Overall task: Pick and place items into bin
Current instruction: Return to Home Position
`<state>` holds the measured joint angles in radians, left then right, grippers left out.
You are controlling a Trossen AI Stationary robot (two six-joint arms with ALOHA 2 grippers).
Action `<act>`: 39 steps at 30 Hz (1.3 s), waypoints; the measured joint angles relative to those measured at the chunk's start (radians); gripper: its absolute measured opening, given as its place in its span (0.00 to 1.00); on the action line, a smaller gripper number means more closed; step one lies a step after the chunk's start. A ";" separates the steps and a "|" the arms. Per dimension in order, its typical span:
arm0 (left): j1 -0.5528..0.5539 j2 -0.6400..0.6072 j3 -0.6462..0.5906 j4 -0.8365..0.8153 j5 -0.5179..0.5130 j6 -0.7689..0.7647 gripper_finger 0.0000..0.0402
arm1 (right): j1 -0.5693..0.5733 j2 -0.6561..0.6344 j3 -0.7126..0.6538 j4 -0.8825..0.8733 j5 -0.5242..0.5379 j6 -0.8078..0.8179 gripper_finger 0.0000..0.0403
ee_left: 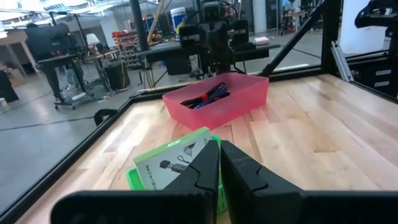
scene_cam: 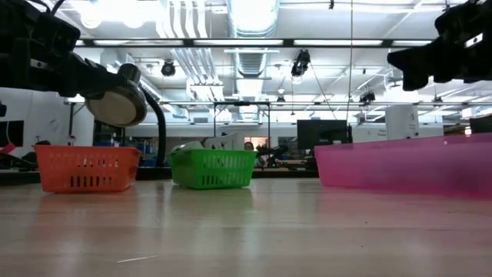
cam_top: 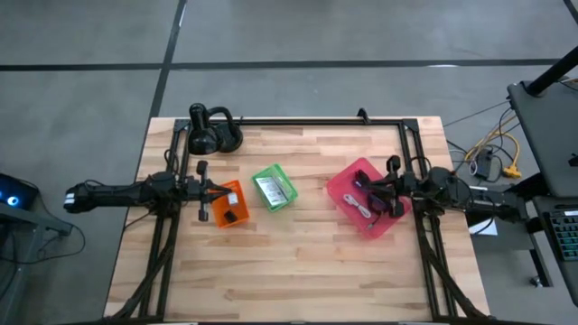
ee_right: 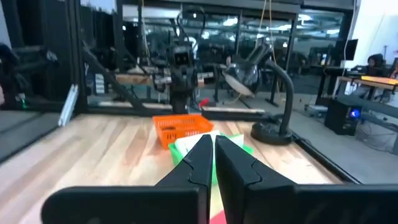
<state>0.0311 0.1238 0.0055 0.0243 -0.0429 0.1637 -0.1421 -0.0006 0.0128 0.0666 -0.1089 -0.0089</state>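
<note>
The left fingers [ee_left: 202, 173] are pressed together with only a hairline seam between them and hold nothing. The right fingers [ee_right: 198, 163] stand the same way: closed and empty.

Judged step: retract both arms to the home position.

1. Leave both pairs of fingers closed. Nothing is carried, so no release is needed.
2. Raise each wrist before drawing it back. The right fingers hang directly above the translucent pink plastic bin [ee_left: 244, 99], so they should lift straight up past its rim before moving rearward.
3. Retract the left arm along its own line. The orange slotted plastic basket [ee_right: 183, 129] sits just ahead of and below the left fingers, and a sideways swing could clip its wall.
4. Keep away from the black gooseneck desk lamp [cam_top: 212, 134], which stands off to one side of the left fingers, apart from them.

Container contents:
- The orange basket holds a small dark block [cam_top: 231, 217]. Anything else in it cannot be made out.
- The green slotted plastic basket [scene_cam: 213, 169] stands between the two pairs of fingers, beyond the orange basket from the left fingers. It holds a white-and-green printed carton [ee_left: 171, 163].
- The pink bin, under the right fingers, holds a tangle of black, purple and white cables [ee_left: 205, 98].

No large loose item shows on the wooden tabletop [cam_top: 307, 271]. Small bits cannot be ruled out.
</note>
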 joint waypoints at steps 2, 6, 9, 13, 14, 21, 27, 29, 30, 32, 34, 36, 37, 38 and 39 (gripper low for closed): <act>0.000 0.002 0.000 0.000 0.000 0.000 0.00 | 0.000 0.000 0.000 -0.004 0.002 -0.023 0.02; 0.000 0.002 0.000 0.003 -0.001 0.000 0.00 | 0.000 0.002 0.000 -0.001 0.003 -0.020 0.02; 0.000 0.000 0.001 0.011 -0.001 0.000 0.00 | 0.000 0.003 0.000 -0.004 0.003 -0.020 0.02; 0.000 0.002 0.001 0.013 -0.001 0.000 0.00 | 0.000 0.003 0.000 -0.004 0.003 -0.027 0.02; 0.000 0.003 0.001 0.015 -0.001 0.000 0.00 | 0.000 0.002 0.000 -0.004 0.003 -0.029 0.02; 0.000 0.005 0.001 0.017 0.000 0.000 0.00 | -0.001 0.011 0.000 -0.004 0.004 -0.025 0.02; 0.000 0.006 0.001 0.018 0.000 0.000 0.00 | -0.001 0.010 0.000 -0.005 0.004 -0.023 0.02; 0.000 0.008 0.001 0.019 0.000 0.000 0.00 | -0.001 0.010 0.000 -0.004 0.004 -0.030 0.02; 0.000 0.007 0.001 0.018 0.000 0.000 0.00 | -0.001 0.010 0.000 -0.005 0.004 -0.032 0.02; 0.000 0.005 0.001 0.020 0.001 0.000 0.00 | -0.001 0.010 0.000 -0.005 0.004 -0.032 0.02; 0.000 0.006 0.002 0.019 0.001 0.000 0.00 | -0.001 0.011 0.000 -0.005 0.004 -0.032 0.02; 0.000 0.006 0.002 0.020 0.002 0.000 0.00 | -0.001 0.011 0.000 -0.005 0.004 -0.028 0.02; 0.000 0.007 0.002 0.019 0.002 0.000 0.00 | -0.001 0.011 0.000 -0.005 0.004 -0.022 0.02; 0.000 0.009 0.002 0.019 0.002 0.000 0.00 | -0.001 0.011 0.000 -0.005 0.004 -0.020 0.02; 0.000 0.009 0.002 0.019 0.002 0.000 0.00 | -0.001 0.011 0.000 -0.005 0.004 -0.021 0.02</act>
<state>0.0314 0.1326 0.0071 0.0429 -0.0410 0.1638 -0.1429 0.0101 0.0128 0.0612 -0.1047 -0.0295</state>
